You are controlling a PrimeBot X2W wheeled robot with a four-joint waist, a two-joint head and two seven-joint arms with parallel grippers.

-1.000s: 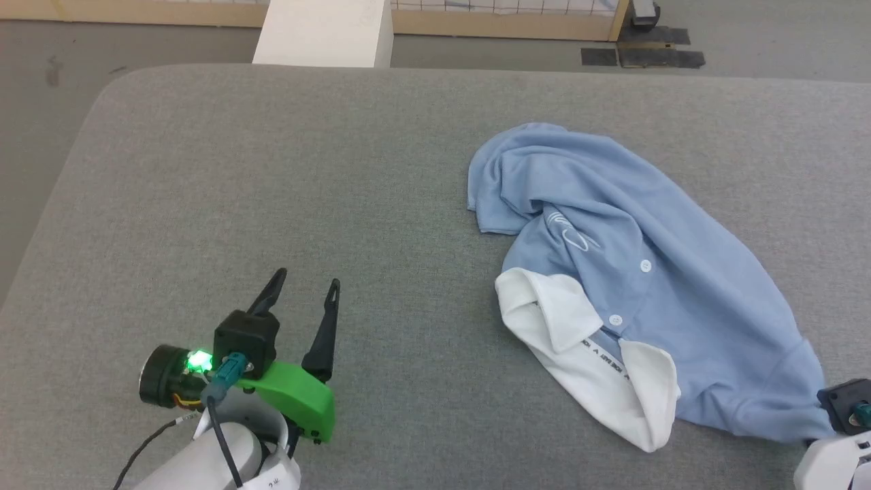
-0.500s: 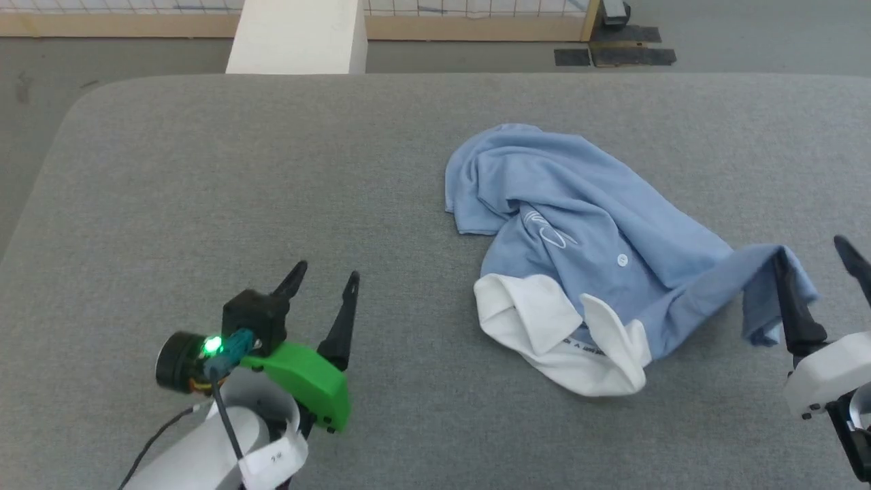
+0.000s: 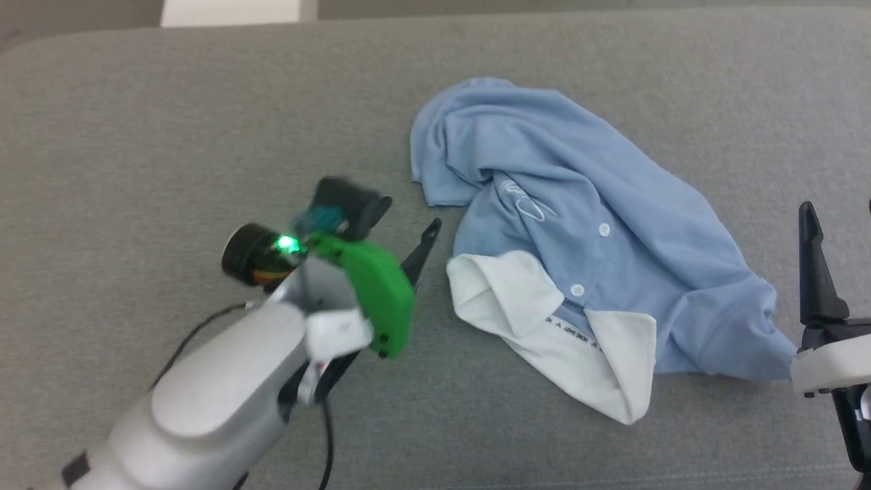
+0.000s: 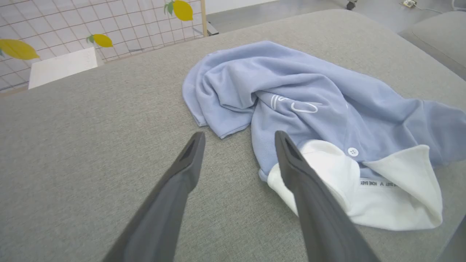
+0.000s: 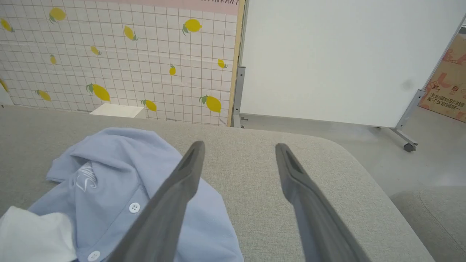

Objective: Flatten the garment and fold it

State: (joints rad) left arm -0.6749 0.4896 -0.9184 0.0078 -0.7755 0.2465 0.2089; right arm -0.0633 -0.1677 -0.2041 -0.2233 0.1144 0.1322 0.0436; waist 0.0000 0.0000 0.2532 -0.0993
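The garment is a light blue polo shirt lying crumpled on the grey padded table, its white collar turned toward me and the chest logo and buttons facing up. My left gripper is open just left of the collar. In the left wrist view, the left gripper hovers over the table with the garment by its right finger. My right gripper stands open beside the shirt's right corner, holding nothing. The right wrist view has the right gripper open above the table, right of the garment.
A white box stands beyond the table's far edge. In the right wrist view, a lemon-patterned grid wall and a white board on wheels rise behind the table. Another grey cushion lies to the right.
My right gripper opened and let go of the shirt's right edge, which dropped onto the table. My left arm swung forward and right toward the collar. The head camera tilted down.
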